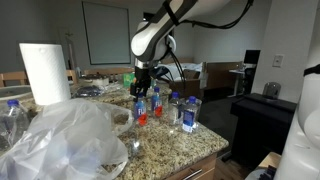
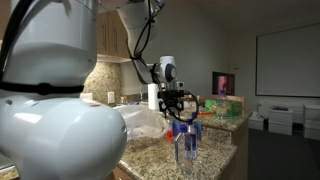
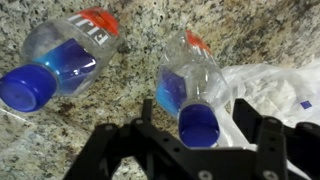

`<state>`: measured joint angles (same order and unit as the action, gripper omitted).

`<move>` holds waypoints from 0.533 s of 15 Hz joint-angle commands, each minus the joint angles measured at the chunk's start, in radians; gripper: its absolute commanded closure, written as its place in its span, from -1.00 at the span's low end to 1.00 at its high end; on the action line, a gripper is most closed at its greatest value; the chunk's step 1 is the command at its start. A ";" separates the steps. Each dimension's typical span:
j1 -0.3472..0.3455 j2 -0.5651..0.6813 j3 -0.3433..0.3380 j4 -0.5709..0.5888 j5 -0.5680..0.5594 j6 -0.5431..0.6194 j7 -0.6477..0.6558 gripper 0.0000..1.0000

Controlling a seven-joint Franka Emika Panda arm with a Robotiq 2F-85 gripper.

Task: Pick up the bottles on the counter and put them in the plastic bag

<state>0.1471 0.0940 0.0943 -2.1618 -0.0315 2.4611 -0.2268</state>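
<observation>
While several bottles [image 1: 188,112] stand on the counter [image 1: 190,150] outside the plastic bag [image 1: 60,135], we hold our gripper [image 3: 197,118] with jaws spread around one, ungrasped; most work looks undone.

In an exterior view the robot's blurred white body [image 2: 55,110] fills the left foreground. Its arm reaches over so that the gripper [image 2: 179,108] hangs just above a cluster of blue-capped bottles [image 2: 186,142] standing on the speckled counter [image 2: 218,150]. The crinkled plastic bag [image 2: 140,122] lies beside the bottles, nearer the robot.
</observation>
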 commanded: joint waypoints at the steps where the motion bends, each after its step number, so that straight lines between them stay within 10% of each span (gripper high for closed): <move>1: -0.019 0.005 0.017 0.006 0.045 -0.009 -0.025 -0.03; 8: -0.017 -0.007 0.015 0.025 0.039 -0.010 -0.017 0.80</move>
<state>0.1471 0.0960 0.0951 -2.1329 -0.0062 2.4614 -0.2269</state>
